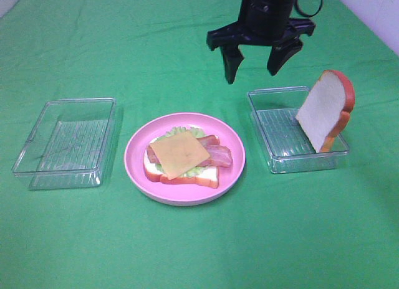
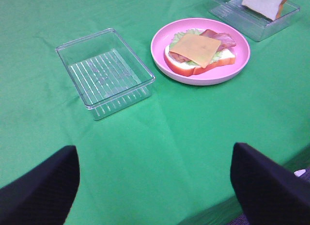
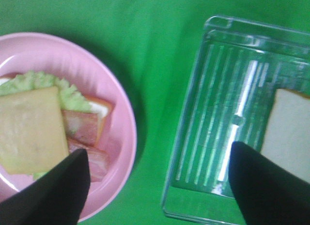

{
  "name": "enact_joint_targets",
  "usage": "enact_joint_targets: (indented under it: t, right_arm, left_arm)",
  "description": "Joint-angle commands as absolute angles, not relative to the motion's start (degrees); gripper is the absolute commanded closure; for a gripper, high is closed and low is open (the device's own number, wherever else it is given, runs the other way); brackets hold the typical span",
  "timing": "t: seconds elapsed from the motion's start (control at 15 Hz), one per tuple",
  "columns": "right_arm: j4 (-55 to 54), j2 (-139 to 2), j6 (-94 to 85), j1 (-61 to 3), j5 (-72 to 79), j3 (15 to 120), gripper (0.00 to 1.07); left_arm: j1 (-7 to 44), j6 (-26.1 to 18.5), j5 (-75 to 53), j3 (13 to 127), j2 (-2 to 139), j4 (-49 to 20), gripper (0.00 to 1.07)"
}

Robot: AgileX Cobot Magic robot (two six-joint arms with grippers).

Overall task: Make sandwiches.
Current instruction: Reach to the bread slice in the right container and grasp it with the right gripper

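Open-faced sandwich (image 1: 186, 157) lay on pink plate (image 1: 232, 139), right gripper (image 1: 257, 65) hung above cloth between plate and right tray, jaws wide apart and empty, second bread slice (image 1: 325, 108) leaned in tray (image 1: 274, 158) beside plate, left gripper (image 2: 154, 186) jaws spread, holding nothing

Bright, even light fills all three views, and the green cloth (image 1: 199, 251) shows only soft, short shadows beside the pink plate (image 1: 140, 170) and the clear trays. The high view is sharp. The right wrist view is blurred throughout, with white glare streaks on the tray floor (image 3: 232, 123).
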State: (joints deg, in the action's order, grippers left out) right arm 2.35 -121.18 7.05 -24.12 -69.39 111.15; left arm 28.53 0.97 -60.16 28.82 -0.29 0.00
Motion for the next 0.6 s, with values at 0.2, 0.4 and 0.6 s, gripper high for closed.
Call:
enact_joint_targets:
  t: [0.2, 0.4, 0.6]
  right_arm:
    - [1.9, -113.4, 7.7, -13.7, -74.1, 110.1, 0.31]
    - [1.1, -111.4, 7.0, -8.9, -74.1, 104.5, 0.27]
    - [-5.1, -112.1, 2.9, -4.3, -70.2, 96.6, 0.27]
  left_arm:
    - [28.5, 0.9, -59.5, 28.6, -1.4, 0.0, 0.26]
    - [28.5, 0.9, -59.5, 28.6, -1.4, 0.0, 0.26]
    - [28.5, 0.9, -59.5, 28.6, -1.4, 0.0, 0.26]
